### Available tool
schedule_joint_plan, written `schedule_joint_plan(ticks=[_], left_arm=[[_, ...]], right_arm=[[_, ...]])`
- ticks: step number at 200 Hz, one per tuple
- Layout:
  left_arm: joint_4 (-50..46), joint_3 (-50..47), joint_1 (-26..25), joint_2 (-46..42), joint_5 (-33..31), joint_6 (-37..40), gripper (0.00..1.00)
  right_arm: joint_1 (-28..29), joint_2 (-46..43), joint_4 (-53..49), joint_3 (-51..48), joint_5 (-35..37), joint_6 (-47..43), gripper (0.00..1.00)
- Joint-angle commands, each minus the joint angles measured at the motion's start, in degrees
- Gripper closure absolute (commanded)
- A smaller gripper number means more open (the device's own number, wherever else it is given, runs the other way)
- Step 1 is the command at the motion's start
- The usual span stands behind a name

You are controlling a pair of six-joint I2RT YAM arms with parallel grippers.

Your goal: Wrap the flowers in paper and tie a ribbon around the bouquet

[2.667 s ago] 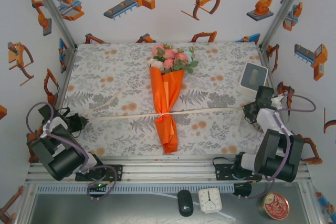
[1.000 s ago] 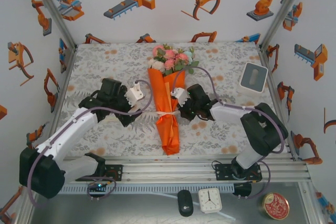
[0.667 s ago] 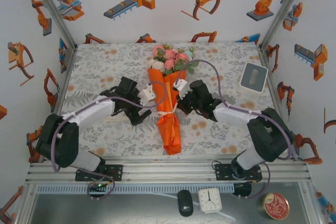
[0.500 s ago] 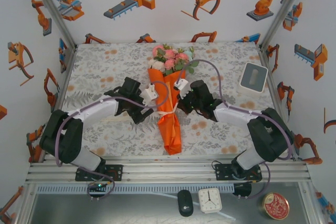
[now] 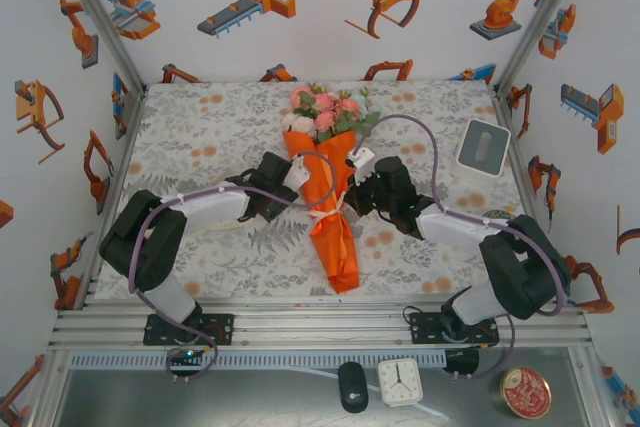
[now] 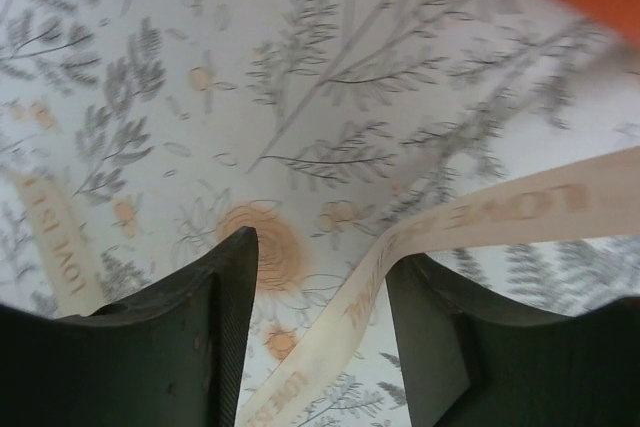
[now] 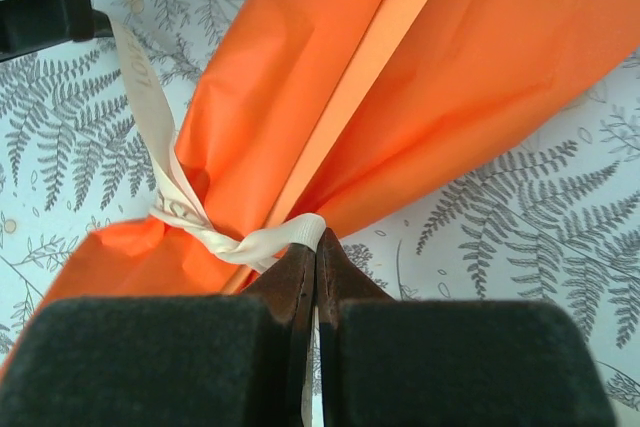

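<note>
From above, find the bouquet (image 5: 334, 217) lying lengthwise on the patterned cloth (image 5: 200, 137), flowers (image 5: 325, 112) at the far end, left gripper (image 5: 298, 187) and right gripper (image 5: 350, 195) flanking its waist. At the left wrist, note jaws apart, the ribbon (image 6: 480, 217) running loose between them, unpinched. At the right wrist, see jaws pressed together on the ribbon's other end, beside the twist against the orange paper (image 7: 450, 77). Judged mid-knot; next, clamp left and draw both ends outward.
</note>
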Motion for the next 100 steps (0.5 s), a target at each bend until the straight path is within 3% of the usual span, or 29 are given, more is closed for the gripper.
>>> schedule_joint_plan(ticks=[1,68,100], left_arm=[[0.1,1.7,0.7,2.1,-4.7,-1.0,0.5],[-6.0,3.0,7.0,4.2,10.8,1.4,0.51],[-7.5,4.3,7.2,7.4,11.1,2.2,0.65]], right_arm=[[-0.7,-3.1,4.4,-1.6,1.6,2.6,1.0],[-1.3,-4.6,4.5,-2.3,1.7,2.8,1.0],[-1.6,-4.5,4.2,-2.0,1.5,3.1,1.0]])
